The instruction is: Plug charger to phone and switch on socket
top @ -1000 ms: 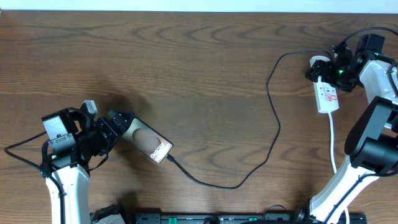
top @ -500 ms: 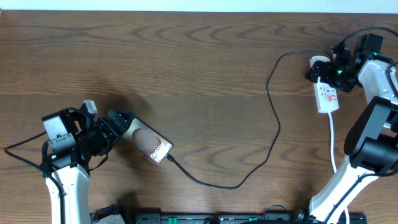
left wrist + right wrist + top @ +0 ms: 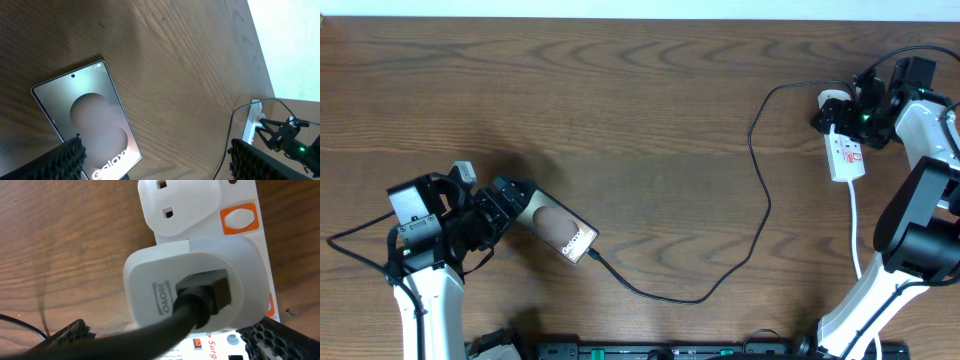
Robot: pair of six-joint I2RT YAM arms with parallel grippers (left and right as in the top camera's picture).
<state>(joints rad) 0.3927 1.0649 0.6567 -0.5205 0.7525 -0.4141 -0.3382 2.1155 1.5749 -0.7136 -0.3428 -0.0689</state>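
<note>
Zero visible movement against the earlier overhead frames; reads as a pause, no task progress in that span. Right claw (image 3: 847, 115) parked at the socket's (image 3: 846, 152) plug end, spread wide over the white adapter (image 3: 165, 280), contact unclear. Orange switch (image 3: 240, 220) just beside the adapter on the socket, apparently not yet pressed; on or off impossible to tell. Charger (image 3: 765, 200) running from the adapter, looping away from the socket to the phone (image 3: 560, 230), well apart from the socket at the counter's (image 3: 620, 90) opposite end. Tip at the phone's socket-facing end, looks seated, not confirmable. Left claw (image 3: 512, 197) spread at the phone's far end from the socket, pinching nothing. Probably only the switch left.
</note>
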